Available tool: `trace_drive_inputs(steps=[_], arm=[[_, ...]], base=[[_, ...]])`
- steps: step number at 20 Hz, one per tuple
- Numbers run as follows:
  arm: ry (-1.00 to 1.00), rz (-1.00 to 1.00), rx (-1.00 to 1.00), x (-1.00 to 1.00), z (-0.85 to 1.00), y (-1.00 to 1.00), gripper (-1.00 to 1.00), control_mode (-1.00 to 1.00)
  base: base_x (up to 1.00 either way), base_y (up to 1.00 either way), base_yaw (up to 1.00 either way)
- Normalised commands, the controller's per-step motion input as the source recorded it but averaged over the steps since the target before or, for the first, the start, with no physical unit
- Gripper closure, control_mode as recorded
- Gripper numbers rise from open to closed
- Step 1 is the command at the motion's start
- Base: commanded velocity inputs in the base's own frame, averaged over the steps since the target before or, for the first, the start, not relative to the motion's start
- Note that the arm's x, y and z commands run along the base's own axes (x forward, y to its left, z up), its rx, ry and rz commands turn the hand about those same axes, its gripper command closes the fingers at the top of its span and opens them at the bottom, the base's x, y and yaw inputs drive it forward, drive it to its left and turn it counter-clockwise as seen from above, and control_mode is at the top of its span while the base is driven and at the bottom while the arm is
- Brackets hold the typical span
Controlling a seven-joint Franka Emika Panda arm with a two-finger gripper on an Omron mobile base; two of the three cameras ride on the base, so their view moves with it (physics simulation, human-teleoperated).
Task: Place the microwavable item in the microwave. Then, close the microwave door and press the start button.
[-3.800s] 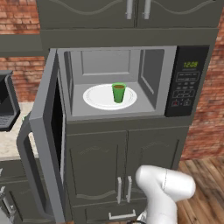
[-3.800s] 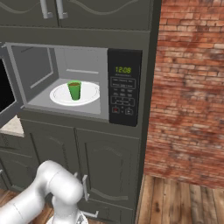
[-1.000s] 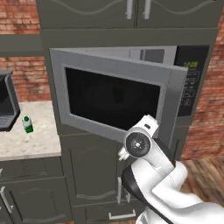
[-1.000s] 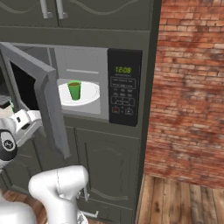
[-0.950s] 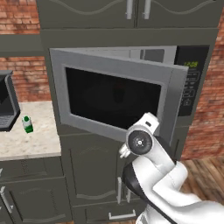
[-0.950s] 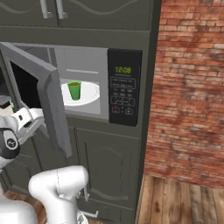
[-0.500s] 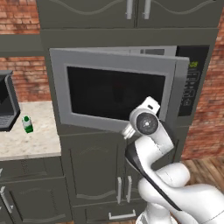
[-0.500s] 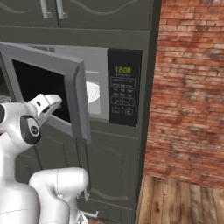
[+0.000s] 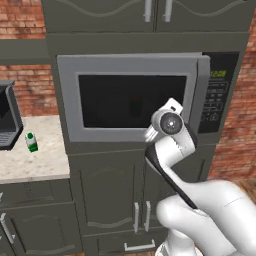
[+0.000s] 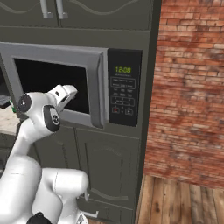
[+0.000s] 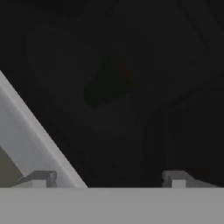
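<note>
The microwave door (image 9: 131, 67) stands almost flush with the microwave, its bar handle (image 9: 202, 95) next to the black keypad panel (image 9: 216, 95). My gripper (image 10: 75, 92) is at the door's (image 10: 52, 54) lower glass, close to the silver frame. In the hand view the gripper (image 11: 109, 178) is open, its fingertips (image 11: 41, 178) spread against dark glass with the frame running diagonally at the left. The green cup is hidden behind the dark window. The green display (image 10: 123, 69) reads 12:08 above the keypad (image 10: 122, 98).
A green-and-white carton (image 9: 31, 142) stands on the pale counter (image 9: 30, 167) at the left, beside the grey coffee machine (image 9: 7, 120). Dark cabinet doors (image 9: 112, 200) lie below the microwave. A brick wall (image 10: 188, 87) and wooden floor (image 10: 183, 201) are to the right.
The door has swung from half open to nearly shut, hiding the cup. My arm has followed it rightward and toward the microwave.
</note>
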Motion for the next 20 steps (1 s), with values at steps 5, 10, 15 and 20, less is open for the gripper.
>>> trace_drive_inputs(steps=[5, 10, 15, 20], arm=[[0.00, 0.00, 0.00, 0.63, 0.03, -0.11, -1.00, -1.00], [0.00, 0.04, 0.03, 0.63, 0.00, -0.02, -1.00, -1.00], [0.00, 0.08, 0.04, 0.37, 0.00, 0.00, -1.00, -1.00], [0.01, 0.16, 0.04, -0.25, 0.01, 0.08, -1.00, -1.00]], base=[[0.00, 0.00, 0.00], [0.00, 0.00, 0.00], [0.00, 0.00, 0.00], [0.00, 0.00, 0.00]])
